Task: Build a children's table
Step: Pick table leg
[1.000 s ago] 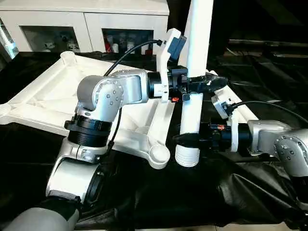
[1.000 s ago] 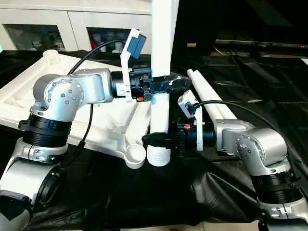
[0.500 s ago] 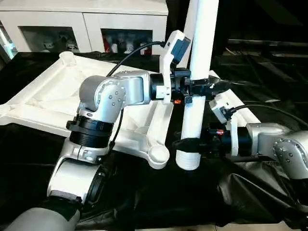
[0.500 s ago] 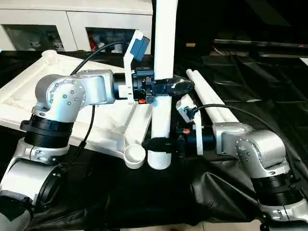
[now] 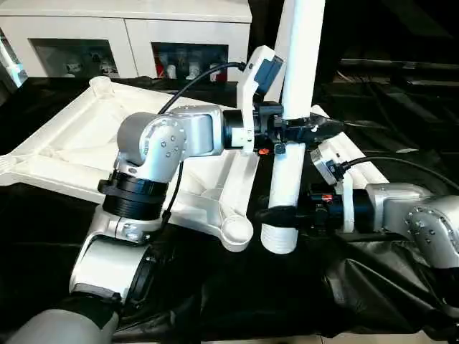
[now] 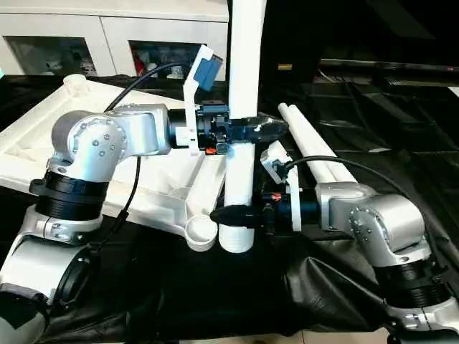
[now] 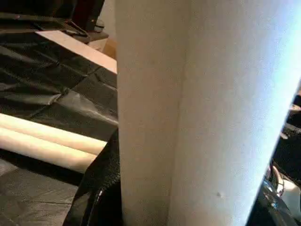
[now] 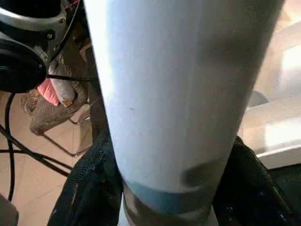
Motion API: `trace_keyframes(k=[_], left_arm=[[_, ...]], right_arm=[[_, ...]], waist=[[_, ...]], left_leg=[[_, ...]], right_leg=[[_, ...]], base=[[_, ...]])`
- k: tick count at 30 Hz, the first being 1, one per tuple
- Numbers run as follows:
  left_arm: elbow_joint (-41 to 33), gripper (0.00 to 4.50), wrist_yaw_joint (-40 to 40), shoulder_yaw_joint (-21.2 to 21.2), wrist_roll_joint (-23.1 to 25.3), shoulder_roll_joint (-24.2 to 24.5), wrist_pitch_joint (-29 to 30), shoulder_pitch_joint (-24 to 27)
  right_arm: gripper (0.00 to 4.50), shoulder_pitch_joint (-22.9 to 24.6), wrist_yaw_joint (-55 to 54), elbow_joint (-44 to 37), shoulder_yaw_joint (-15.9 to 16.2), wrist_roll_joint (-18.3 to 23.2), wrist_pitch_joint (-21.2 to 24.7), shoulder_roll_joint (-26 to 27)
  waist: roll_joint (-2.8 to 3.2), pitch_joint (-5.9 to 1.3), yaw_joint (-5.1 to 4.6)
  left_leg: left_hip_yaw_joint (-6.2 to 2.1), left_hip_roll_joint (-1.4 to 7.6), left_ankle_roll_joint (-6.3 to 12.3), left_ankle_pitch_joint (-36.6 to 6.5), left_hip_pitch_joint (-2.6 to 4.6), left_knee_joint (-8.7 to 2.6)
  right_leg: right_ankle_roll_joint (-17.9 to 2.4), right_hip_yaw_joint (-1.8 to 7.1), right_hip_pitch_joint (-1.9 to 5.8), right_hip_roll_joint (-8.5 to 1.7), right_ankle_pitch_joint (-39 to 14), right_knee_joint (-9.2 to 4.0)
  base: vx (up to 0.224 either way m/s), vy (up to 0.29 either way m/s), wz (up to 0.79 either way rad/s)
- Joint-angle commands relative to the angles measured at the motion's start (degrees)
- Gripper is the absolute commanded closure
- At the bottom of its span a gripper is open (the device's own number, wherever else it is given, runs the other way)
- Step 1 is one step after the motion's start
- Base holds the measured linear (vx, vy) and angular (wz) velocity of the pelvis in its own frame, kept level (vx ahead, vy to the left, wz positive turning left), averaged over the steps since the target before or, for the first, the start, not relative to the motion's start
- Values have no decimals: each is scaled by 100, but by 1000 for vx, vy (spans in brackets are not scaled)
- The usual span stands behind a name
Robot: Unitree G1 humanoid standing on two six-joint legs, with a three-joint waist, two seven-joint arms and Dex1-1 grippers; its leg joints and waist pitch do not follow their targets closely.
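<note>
Both jaws clenched one upright leg (image 5: 290, 165): the left gripper (image 5: 295, 131) steadying it higher, the right gripper (image 5: 278, 214) just above its ribbed end, beside the tabletop's (image 5: 64, 154) corner socket (image 5: 237, 231), presumably for insertion.

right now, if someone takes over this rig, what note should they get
Left end effector: shut on the long white tapered plastic leg, mid-shaft, holding it upright.
Right end effector: shut on the same leg just above its ribbed lower end.
The leg's lower end hangs beside the rounded near corner socket of the white plastic tabletop, not in it; the top lies underside up on the black cloth.
Two spare white legs lie behind the right arm.
Done: leg picked up.
Left: seat this leg, then the others.
</note>
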Motion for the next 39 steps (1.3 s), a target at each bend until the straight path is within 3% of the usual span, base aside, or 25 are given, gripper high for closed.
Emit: trace_keyframes(k=[1,6,24,39], left_arm=[[-226,277,-84,-9,-97,-18,43,17],[-271,277,-127,-48,-99,20,57,43],[-351,277,-205,-213,-18,115,49,136],[-311,277,-208,-197,-35,89,8,67]], right_arm=[[197,-14,-174,179,-246,-3,16,15],[159,-85,-299,239,-378,-28,-62,82],[159,-75,-83,81,-415,183,11,-40],[159,60,54,3,-133,64,15,-244]], waist=[[-30,-441,-2],[-35,-436,-6],[-27,-449,9],[-25,-443,5]], left_leg=[[-207,372,51,-769,205,-349],[-204,377,11,-782,209,-357],[-202,373,29,-727,202,-347],[-203,372,61,-725,201,-345]], right_leg=[[-1453,202,219,-489,-594,-441],[-1459,200,211,-479,-568,-441],[-1454,202,224,-479,-469,-429],[-1493,198,227,-477,-433,-428]], base=[[0,0,0],[0,0,0],[0,0,0],[0,0,0]])
